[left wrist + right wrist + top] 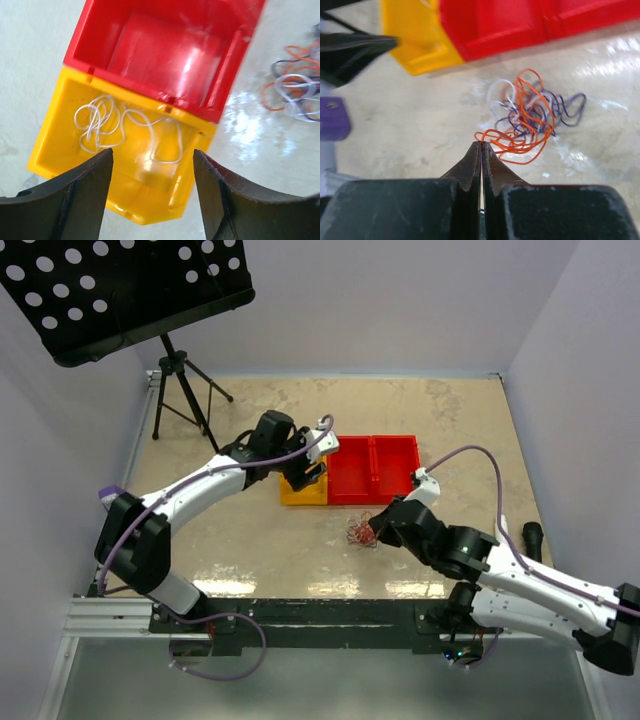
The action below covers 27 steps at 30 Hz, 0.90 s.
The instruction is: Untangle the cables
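Sorting cables: one strand binned, the knot not yet undone.
Left gripper (pixel 151 155) hangs partly open and empty above the yellow bin (pixel 45 160), where one white cable (pixel 125 125) lies loose on its own; the red bin (pixel 165 55) touching it holds nothing. Right gripper (pixel 481 144) is pressed fully closed at the near edge of the tangle (pixel 530 120) on the table (pixel 410 130), meeting an orange loop, though I cannot tell whether it grips it. Orange, purple and white strands are knotted together there, so most of the work looks left.
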Each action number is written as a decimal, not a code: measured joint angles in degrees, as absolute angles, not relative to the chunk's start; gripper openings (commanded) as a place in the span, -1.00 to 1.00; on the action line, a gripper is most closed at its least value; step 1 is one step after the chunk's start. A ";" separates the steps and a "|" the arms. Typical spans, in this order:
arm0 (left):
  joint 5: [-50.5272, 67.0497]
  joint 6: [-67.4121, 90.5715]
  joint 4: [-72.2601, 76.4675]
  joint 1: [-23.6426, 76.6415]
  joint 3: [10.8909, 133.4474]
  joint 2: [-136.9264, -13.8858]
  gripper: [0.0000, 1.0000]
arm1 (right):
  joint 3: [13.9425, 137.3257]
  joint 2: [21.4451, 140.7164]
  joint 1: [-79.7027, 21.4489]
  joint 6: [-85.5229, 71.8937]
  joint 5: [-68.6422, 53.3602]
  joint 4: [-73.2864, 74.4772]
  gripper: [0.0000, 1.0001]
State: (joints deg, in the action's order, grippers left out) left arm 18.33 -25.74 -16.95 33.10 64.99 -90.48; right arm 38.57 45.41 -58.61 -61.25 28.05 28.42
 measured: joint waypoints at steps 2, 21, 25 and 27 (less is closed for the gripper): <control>20.43 -25.76 -17.91 33.91 65.01 -88.79 0.33 | 39.16 49.47 -58.61 -65.04 28.80 31.09 -1.00; 32.10 -21.32 -19.03 45.06 62.17 -96.66 0.35 | 34.96 49.87 -60.38 -82.52 27.79 38.13 -1.00; 34.65 -17.65 -17.76 45.08 63.90 -98.21 0.36 | 34.48 50.02 -60.66 -82.48 27.42 37.58 -1.00; 36.27 -15.75 -17.21 45.10 65.30 -99.83 0.35 | 34.39 50.26 -60.77 -82.48 27.42 37.28 -1.00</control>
State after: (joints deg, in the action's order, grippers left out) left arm 36.27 -15.75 -17.21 45.10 65.30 -99.83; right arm 34.39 50.26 -60.77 -82.48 27.42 37.28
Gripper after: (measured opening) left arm 0.675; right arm 0.007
